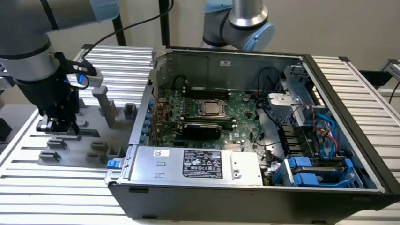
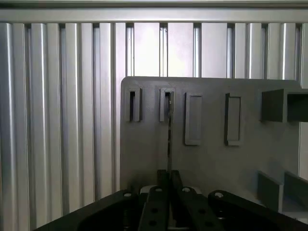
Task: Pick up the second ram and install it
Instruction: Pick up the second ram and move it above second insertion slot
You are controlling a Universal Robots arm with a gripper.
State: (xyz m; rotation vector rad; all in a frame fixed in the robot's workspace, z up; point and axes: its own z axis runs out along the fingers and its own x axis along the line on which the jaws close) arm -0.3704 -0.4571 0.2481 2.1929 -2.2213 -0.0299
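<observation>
Open computer case (image 1: 250,202) beside gray fixture plate (image 1: 93,133) on slatted aluminium table (image 1: 56,190)

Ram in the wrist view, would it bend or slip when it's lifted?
Probably stiff: the ram runs straight, edge-on, from the gripper to the fixture slot. Likely light, being so thin. It may pivot, since it is pinched near its middle.

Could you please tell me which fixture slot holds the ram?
The slot in line with the pincer: the second ram stands edge-on in it; the others are empty.
</observation>
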